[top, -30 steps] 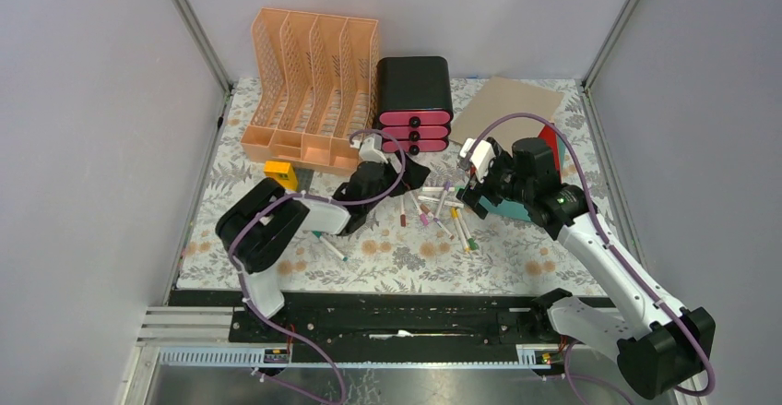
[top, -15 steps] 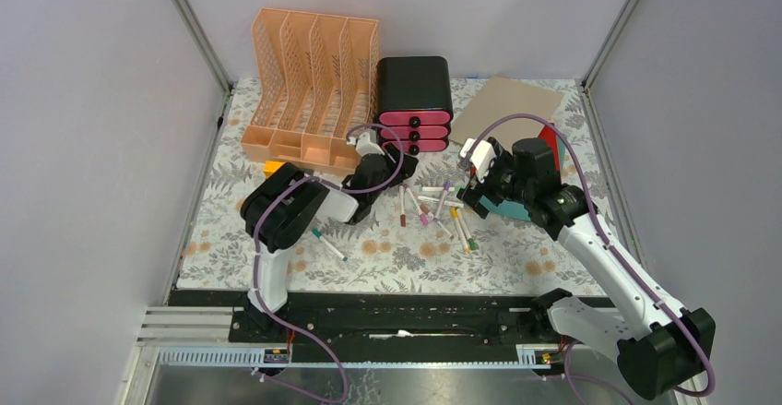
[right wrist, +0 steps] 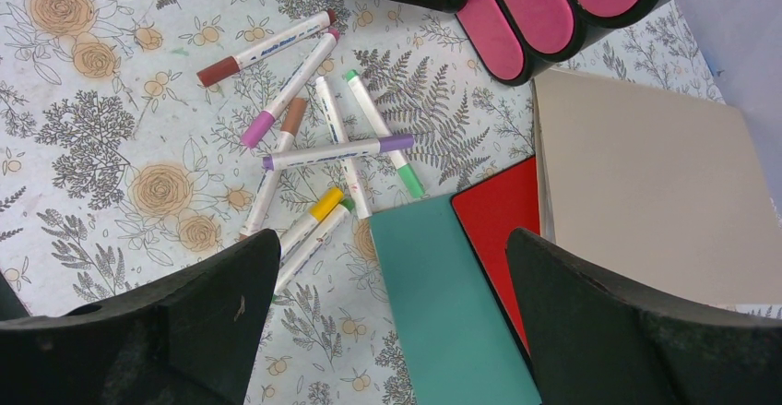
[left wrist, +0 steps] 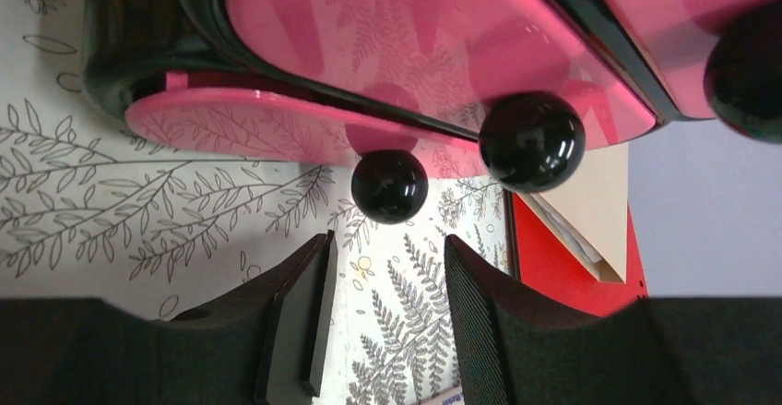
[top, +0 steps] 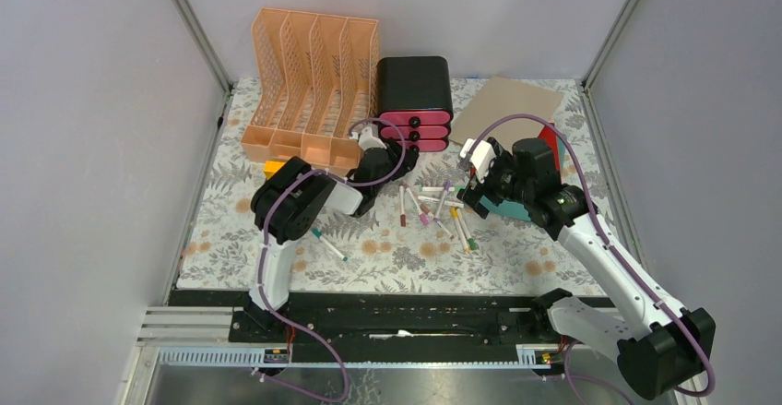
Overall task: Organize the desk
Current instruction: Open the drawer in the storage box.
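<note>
Your left arm has swung forward and parked the left tool (left wrist: 385,244) right in front of the black drawer box (top: 413,87), with its fingers narrowing on the way. The right arm hasn't budged.

The left tool is about half-spread and gripping nothing. The bottom drawer's black knob (left wrist: 388,185) sits just ahead of its fingertips, not between them yet. The right tool (right wrist: 392,267) is spread wide and empty, hanging over the loose markers (right wrist: 318,137). The teal folder (right wrist: 443,303) is straight below it, and the red folder (right wrist: 498,211) and tan folder (right wrist: 645,193) are just past that.

The surface (top: 406,259) lies under both tools and runs out to its metal frame. I'd guess it's stiff and flat, so there's nothing to grab on it. That fern-print cloth could drag or bunch if you scrape a finger across it, though.

The knob looks small, round and glossy, so it's probably slippery. Centre it between the pads before you squeeze. The markers should be light and will likely roll, so pinch them across the barrel.
</note>
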Available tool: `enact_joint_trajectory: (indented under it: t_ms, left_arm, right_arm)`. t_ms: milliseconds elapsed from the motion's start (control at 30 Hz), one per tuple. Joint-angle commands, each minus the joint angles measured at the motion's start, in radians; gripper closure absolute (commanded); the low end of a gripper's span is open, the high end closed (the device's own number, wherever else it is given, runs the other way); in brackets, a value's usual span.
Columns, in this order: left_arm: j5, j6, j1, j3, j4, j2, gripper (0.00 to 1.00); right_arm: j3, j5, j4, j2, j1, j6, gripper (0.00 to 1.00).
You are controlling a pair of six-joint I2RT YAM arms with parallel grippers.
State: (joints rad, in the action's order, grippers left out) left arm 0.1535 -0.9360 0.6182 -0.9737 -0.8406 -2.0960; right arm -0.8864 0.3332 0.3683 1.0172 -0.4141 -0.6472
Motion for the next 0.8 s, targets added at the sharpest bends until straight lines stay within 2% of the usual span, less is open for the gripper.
enact_joint_trajectory:
  t_ms: [0,600,767]
  left_arm:
    - [-0.024,-0.003,-0.016,-0.062,-0.061,-0.031,0.49]
    - [-0.014,-0.056,-0.040,-0.175,-0.031,-0.132,0.57]
    - [-0.016,-0.056,-0.040,-0.183,-0.033,-0.143,0.68]
  right_arm:
    - [0.004,0.000,-0.030,-0.003,0.004,-0.010,0.00]
    - [0.003,0.008,-0.024,0.002,0.005,-0.012,0.00]
    - [0.002,0.010,-0.023,0.001,0.004,-0.014,0.00]
